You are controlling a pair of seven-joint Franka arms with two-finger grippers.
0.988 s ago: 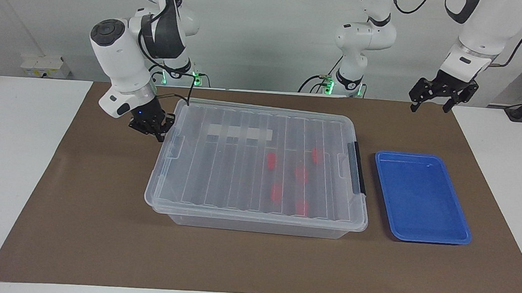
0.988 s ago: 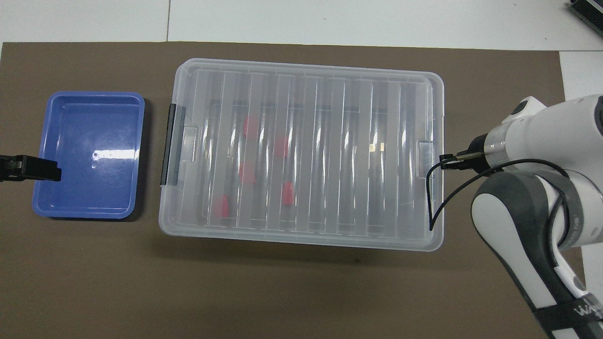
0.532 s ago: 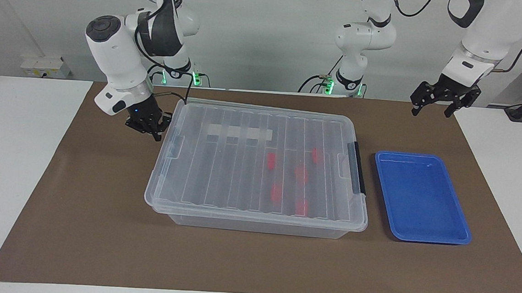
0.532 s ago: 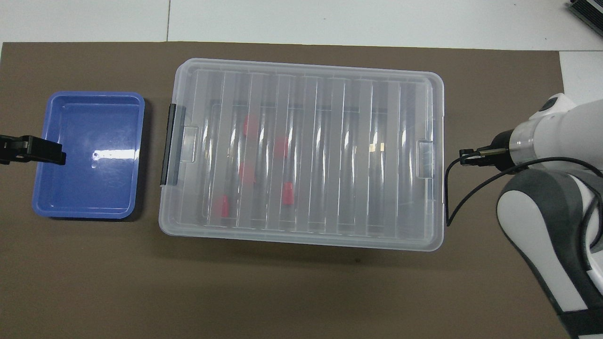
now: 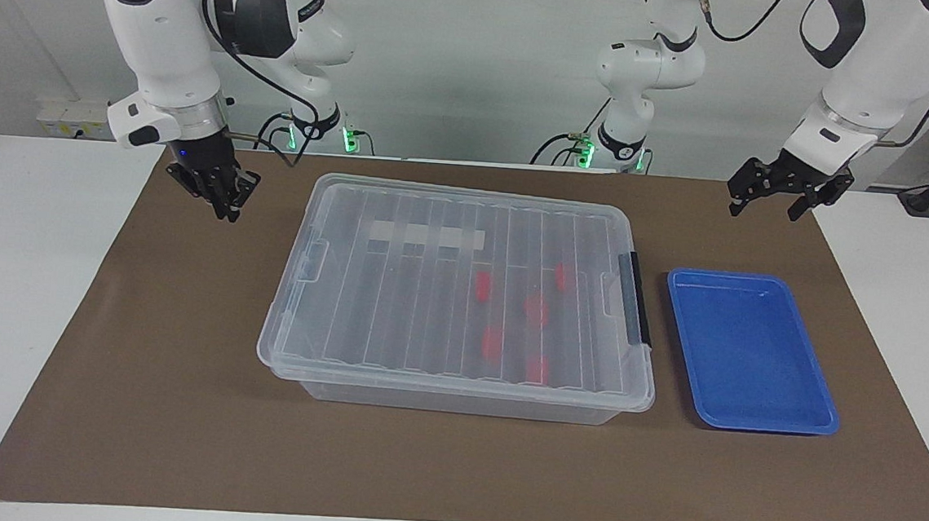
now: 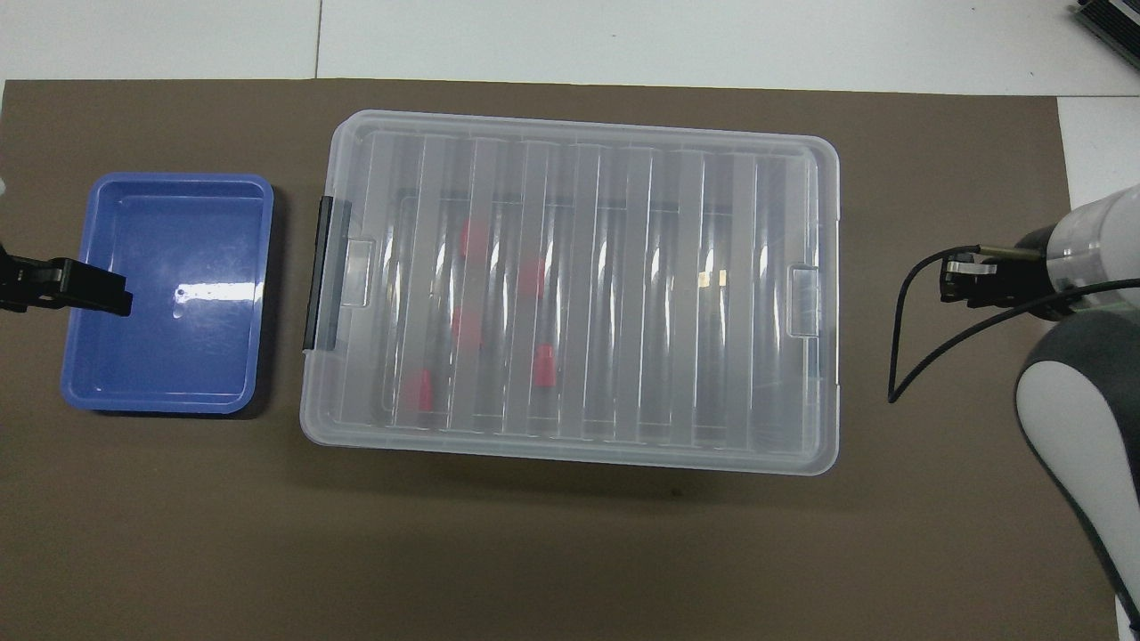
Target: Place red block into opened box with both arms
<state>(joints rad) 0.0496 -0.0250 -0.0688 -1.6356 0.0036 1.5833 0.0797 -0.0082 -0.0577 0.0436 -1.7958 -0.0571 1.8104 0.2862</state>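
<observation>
The box [image 5: 397,288] [image 6: 677,294] stands mid-mat with its ribbed clear lid on. Several red blocks [image 5: 482,286] [image 6: 533,276] show through the lid, lying inside toward the end with the black handle [image 5: 634,297]. My right gripper [image 5: 225,205] [image 6: 957,276] hangs over the bare mat, apart from the box's end on the right arm's side, with nothing in it. My left gripper [image 5: 767,206] [image 6: 89,289] is open and empty, raised over the outer edge of the blue tray.
The shallow blue tray [image 5: 752,354] [image 6: 165,294] sits beside the box's handle end and holds nothing. A brown mat [image 5: 162,370] covers the table's middle, with white tabletop at both ends. A black cable [image 6: 899,347] loops down from the right wrist.
My right gripper has drawn away from the box's end clip, rising and moving out over the mat. The left gripper has shifted only slightly. The box and blocks have not moved.
</observation>
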